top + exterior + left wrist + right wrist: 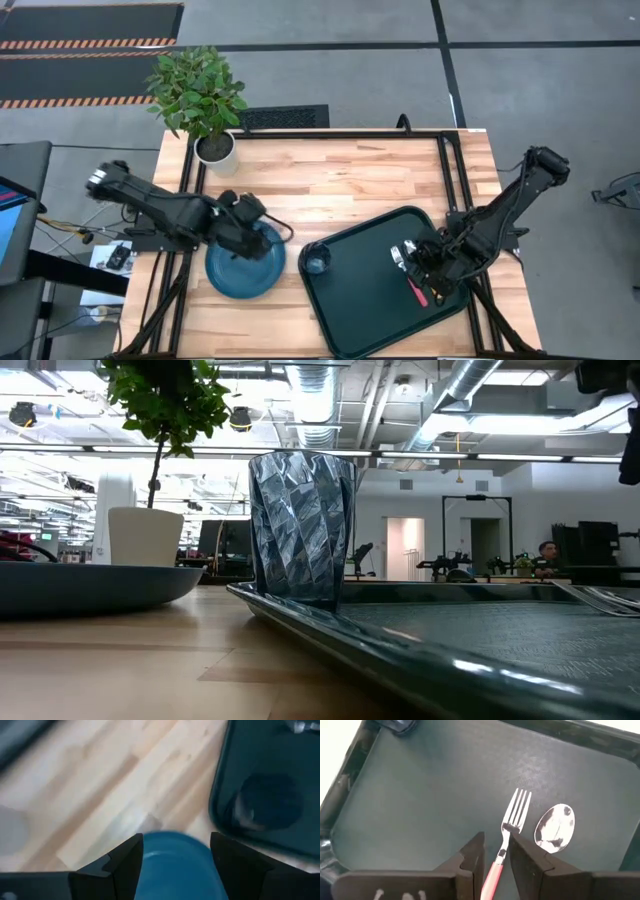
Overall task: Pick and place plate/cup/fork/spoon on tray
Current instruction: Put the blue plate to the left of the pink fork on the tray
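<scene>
The dark teal plate (245,265) lies flat on the wooden table, left of the tray. My left gripper (243,218) hangs open over the plate's far rim, and the rim (175,862) shows between its fingers. The green tray (365,300) holds the cup (317,262), upright in its left corner, the fork (512,822) and the spoon (555,827). My right gripper (496,867) is open, well above the tray. In its wrist view its fingers show on either side of the fork's red handle (493,872) without touching it. The spoon's handle is hidden behind one finger.
A white pot with a green plant (215,148) stands at the table's far left corner, just beyond my left arm. In the low view the cup (300,525) stands on the tray's edge (420,660), with the plate (80,588) to its left.
</scene>
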Tool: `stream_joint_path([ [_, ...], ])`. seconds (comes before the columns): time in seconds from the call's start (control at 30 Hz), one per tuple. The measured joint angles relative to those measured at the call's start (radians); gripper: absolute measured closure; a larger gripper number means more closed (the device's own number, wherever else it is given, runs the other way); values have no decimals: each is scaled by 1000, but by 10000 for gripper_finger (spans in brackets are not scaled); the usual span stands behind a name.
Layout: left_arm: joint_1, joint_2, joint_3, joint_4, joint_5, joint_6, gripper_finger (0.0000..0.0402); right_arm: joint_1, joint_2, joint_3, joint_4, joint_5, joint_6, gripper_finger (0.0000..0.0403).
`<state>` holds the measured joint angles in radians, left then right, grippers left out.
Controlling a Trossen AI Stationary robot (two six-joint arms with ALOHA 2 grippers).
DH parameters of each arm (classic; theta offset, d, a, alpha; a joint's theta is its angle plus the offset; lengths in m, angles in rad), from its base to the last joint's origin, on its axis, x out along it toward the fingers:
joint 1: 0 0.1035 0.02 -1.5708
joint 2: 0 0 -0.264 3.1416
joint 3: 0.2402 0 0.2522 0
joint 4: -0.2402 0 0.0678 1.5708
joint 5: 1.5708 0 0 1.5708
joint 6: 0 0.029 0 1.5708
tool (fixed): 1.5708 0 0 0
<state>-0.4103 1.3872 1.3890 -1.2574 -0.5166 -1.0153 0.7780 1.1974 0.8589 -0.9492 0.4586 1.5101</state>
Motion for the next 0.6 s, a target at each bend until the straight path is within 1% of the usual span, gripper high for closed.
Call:
stream_joint_path([
  [0.13,71,-138,-281,189,97,20,182,-3,1,0,1,6,-1,290],
  [0.3,204,-224,-550,293,193,37,182,-8,1,0,3,7,0,290],
  [0.4,292,-235,-657,347,249,93,182,-9,1,0,4,7,-1,290],
  [0.5,375,-236,-728,376,270,147,182,-16,1,0,3,12,-1,290],
  [0.6,443,-236,-774,405,274,189,182,-25,1,0,1,14,-11,290],
])
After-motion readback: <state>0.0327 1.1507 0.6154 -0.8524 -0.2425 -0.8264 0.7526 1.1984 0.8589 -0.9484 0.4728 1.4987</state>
